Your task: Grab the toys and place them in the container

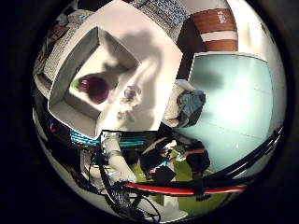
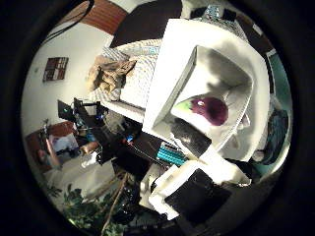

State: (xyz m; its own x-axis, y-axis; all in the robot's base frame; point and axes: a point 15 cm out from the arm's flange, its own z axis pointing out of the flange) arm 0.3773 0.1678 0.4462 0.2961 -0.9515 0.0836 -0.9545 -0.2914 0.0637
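A white rectangular container [image 1: 67, 65] stands on a white table [image 1: 140, 37], below my palm. A purple eggplant toy [image 1: 93, 88] lies on the container's floor. The right thumb side palm view shows the container's wall [image 2: 187, 69] and the eggplant [image 2: 209, 109], its green stem towards that wall. My hand [image 1: 112, 149] is above the container's edge and away from the toy. Its white fingers reach in from the view's edge and look relaxed. Black and white parts of the hand [image 2: 187, 187] also show in the right thumb side palm view. Nothing lies between the fingers.
A teal surface [image 1: 234, 93] lies beside the table. A grey-blue bundle [image 1: 192, 103] sits at the table's edge. A brown cabinet [image 1: 220, 28] stands further off. A tan cloth lies on a patterned surface beyond the container.
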